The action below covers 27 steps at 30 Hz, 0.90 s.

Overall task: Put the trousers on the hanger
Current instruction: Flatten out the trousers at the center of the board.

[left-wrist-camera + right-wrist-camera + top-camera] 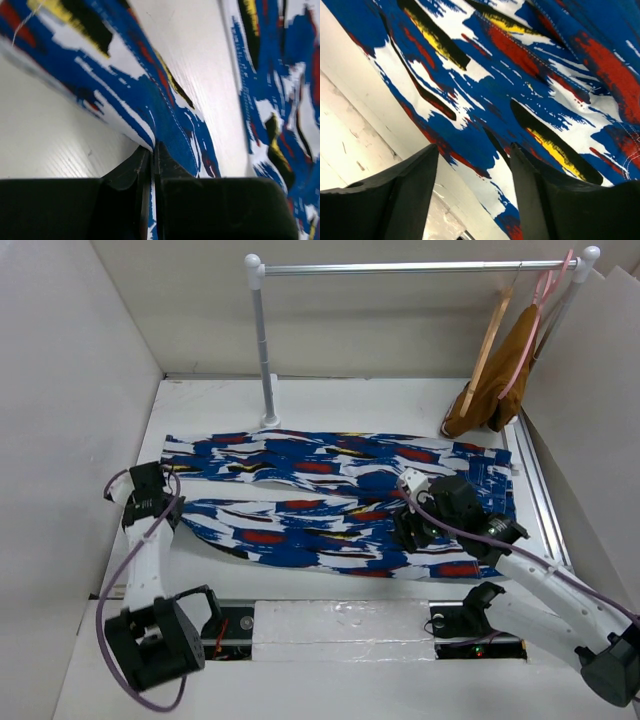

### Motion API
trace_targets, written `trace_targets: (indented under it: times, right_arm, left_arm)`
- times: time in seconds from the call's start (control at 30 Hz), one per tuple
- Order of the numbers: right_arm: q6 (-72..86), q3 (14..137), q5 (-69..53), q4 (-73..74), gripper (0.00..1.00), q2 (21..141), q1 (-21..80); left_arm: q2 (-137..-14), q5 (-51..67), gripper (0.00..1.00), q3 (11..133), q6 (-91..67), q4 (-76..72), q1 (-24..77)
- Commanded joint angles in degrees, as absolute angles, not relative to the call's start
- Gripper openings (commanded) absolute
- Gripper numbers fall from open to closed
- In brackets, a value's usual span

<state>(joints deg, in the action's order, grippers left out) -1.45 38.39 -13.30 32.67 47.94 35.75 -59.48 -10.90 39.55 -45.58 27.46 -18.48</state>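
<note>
The trousers (pixel 330 500) lie flat on the white table, legs to the left and waist to the right. My left gripper (pixel 172 506) is at the end of the near leg. In the left wrist view it (pixel 152 146) is shut on the hem of the trousers (pixel 170 115). My right gripper (pixel 408 530) hovers over the near leg close to the waist. In the right wrist view it (pixel 474 147) is open and empty just above the trousers (pixel 520 65), near their front edge. The tan wooden hanger (pixel 488 340) hangs on the rail at the back right.
A metal rail (pixel 420 268) on a white post (pixel 265 350) spans the back. A pink hanger (pixel 530 330) with a mustard-brown garment (pixel 490 395) hangs beside the wooden one. White walls close in left and right. A white strip (pixel 340 622) runs along the near edge.
</note>
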Motion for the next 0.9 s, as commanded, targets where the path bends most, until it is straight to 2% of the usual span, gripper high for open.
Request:
trace_targets:
  times: [0.0, 0.03, 0.07, 0.13, 0.17, 0.33, 0.43, 0.57, 0.63, 0.67, 0.73, 0.8, 0.87]
  right_arm:
    - [-2.72, 39.11, -13.8, 33.04, 0.66, 49.13, 36.56]
    - [-2.55, 39.11, -13.97, 32.52, 0.68, 49.13, 37.35]
    - [-2.29, 39.02, -13.89, 32.35, 0.69, 49.39, 37.35]
    - [-2.37, 39.2, -13.71, 31.91, 0.73, 50.18, 37.35]
    - [-2.63, 39.46, -13.97, 31.73, 0.74, 50.53, 37.35]
    - [-4.57, 41.13, -14.06, 32.52, 0.75, 52.29, 37.35]
    - [-4.75, 41.31, -15.2, 31.47, 0.75, 52.73, 37.35]
    - [-5.27, 42.27, -16.08, 32.08, 0.74, 53.26, 37.35]
    - [-5.62, 42.28, -15.91, 32.78, 0.74, 52.74, 37.35]
    - [-5.62, 42.28, -15.91, 32.78, 0.74, 52.73, 37.35]
    - [-5.62, 42.01, -15.65, 33.22, 0.74, 52.47, 37.35]
    - [-4.92, 41.75, -15.47, 33.4, 0.74, 52.47, 37.35]
    - [-4.22, 41.57, -15.47, 33.4, 0.74, 52.56, 37.35]
  left_arm:
    - [-54.59, -11.61, 0.0, 42.18, -49.39, 34.44, -18.11]
    - [-55.1, -11.86, 0.03, 45.06, -49.22, 35.58, -18.11]
    - [-55.8, -12.13, 0.3, 46.22, -48.09, 37.34, -18.11]
    - [-58.26, -13.61, 0.68, 48.85, -46.85, 39.02, -18.63]
    - [-58.79, -14.32, 0.99, 49.39, -46.24, 40.07, -18.63]
    - [-59.85, -19.41, 0.99, 51.33, -42.36, 39.37, -19.15]
    - [-62.75, -19.16, 0.99, 47.92, -43.93, 37.8, -20.56]
    - [-65.91, -14.68, 0.89, 43.59, -45.09, 32.97, -30.13]
    - [-67.49, -9.26, 0.84, 43.33, -43.61, 29.99, -38.8]
    - [-67.5, -9.23, 0.84, 43.33, -43.59, 29.97, -38.85]
    - [-69.95, -7.03, 0.78, 42.98, -42.72, 28.39, -42.69]
    - [-73.71, -7.03, 0.76, 43.33, -42.1, 27.34, -42.71]
    - [-75.93, -6.94, 0.7, 43.77, -42.01, 26.46, -42.71]
